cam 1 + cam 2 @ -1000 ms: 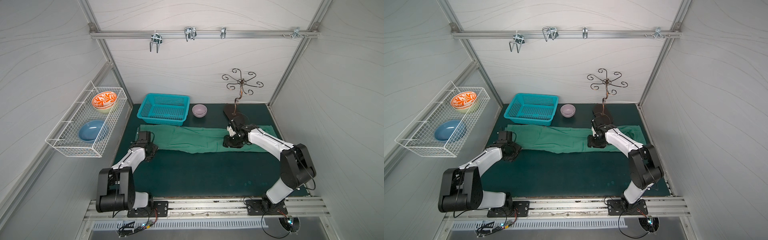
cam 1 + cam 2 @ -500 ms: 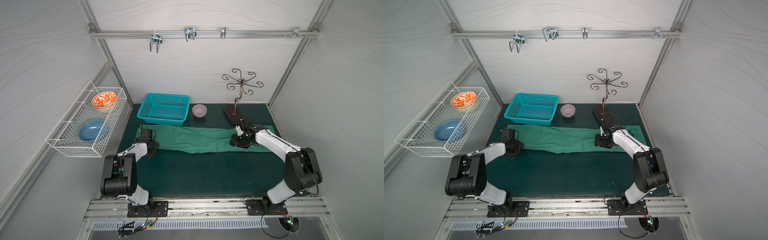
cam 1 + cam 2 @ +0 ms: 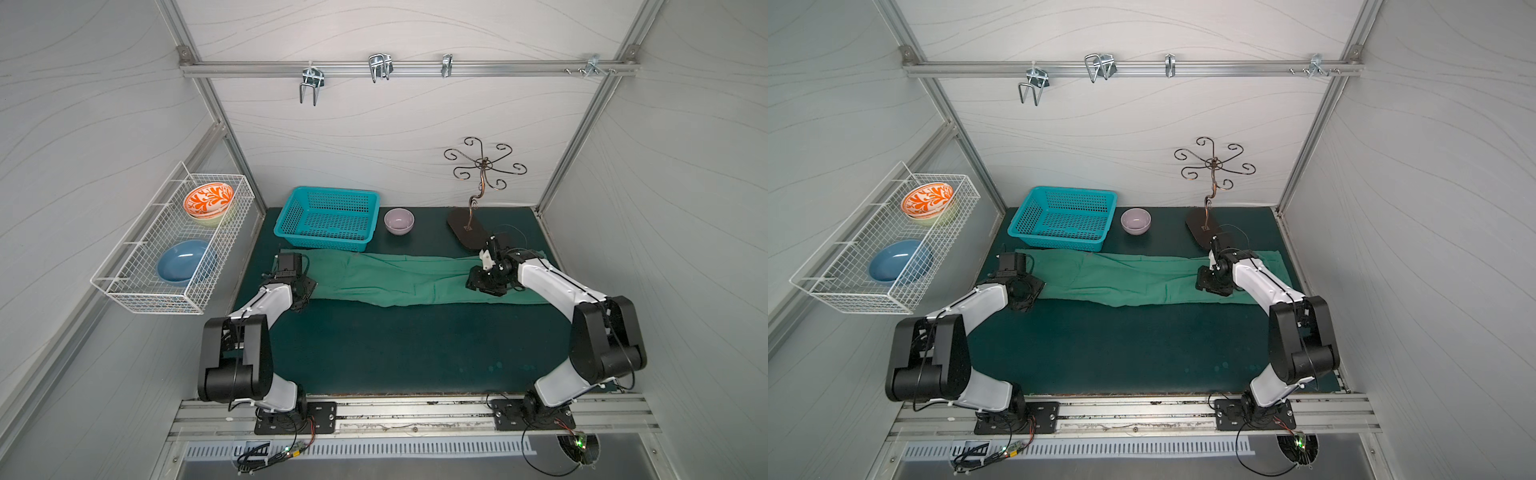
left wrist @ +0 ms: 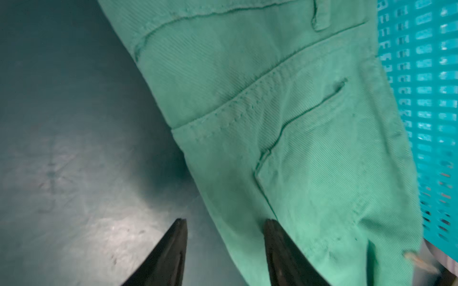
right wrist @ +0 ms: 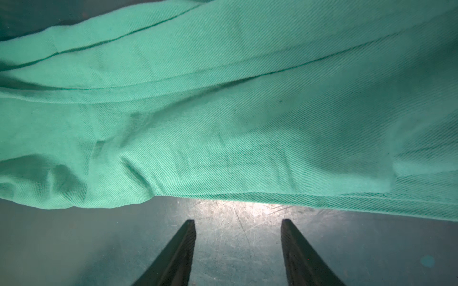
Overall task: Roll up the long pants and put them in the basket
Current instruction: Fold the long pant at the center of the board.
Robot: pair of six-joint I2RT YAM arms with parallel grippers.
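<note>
The long pants (image 3: 395, 278) (image 3: 1125, 278) lie flat and stretched out left to right across the back half of the dark mat (image 3: 395, 345). My left gripper (image 3: 305, 291) (image 3: 1025, 291) is low at their left, waist end. In the left wrist view it (image 4: 226, 220) is open, with one finger over the mat, the other over the cloth (image 4: 297, 123), and the cloth's edge running between them. My right gripper (image 3: 482, 286) (image 3: 1212, 286) hovers over the legs towards the right. In the right wrist view it (image 5: 238, 220) is open over bare mat, just short of the cloth's edge (image 5: 223, 99).
A turquoise basket (image 3: 328, 218) stands just behind the pants' waist end, with a small purple bowl (image 3: 399, 220) beside it. A curly metal stand (image 3: 465, 232) sits behind the right gripper. A wire rack (image 3: 124, 286) with bowls hangs on the left wall.
My left gripper has crept slightly forward onto the waist edge and its jaws have widened. My right gripper has shifted a little to the right along the legs.
</note>
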